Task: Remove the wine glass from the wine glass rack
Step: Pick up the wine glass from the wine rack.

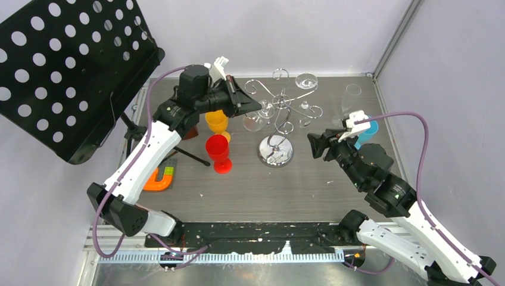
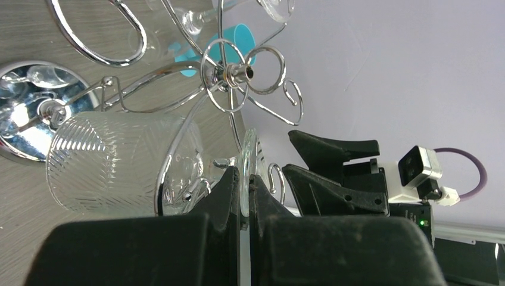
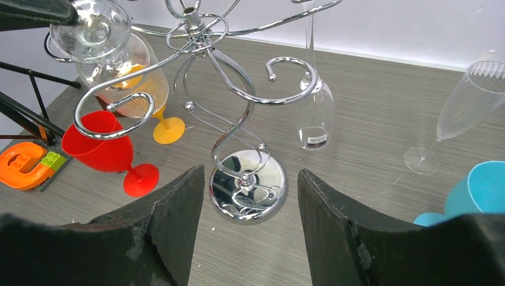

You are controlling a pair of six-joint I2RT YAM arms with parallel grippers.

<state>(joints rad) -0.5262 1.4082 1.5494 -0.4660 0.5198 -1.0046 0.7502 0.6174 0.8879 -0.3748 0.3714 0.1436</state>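
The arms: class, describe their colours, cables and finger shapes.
The left arm and right arm have white link shells with black joints. A purple cable loops along each. Each wrist carries a small white camera. The fingers are black, broad and wedge-shaped.

Bright and even, lit from above; faint, soft shadows. Hard glare on the rack base just ahead of the right gripper. Glints on the glass at the left gripper, itself soft-focused (black, little detail). Sharp farther out.
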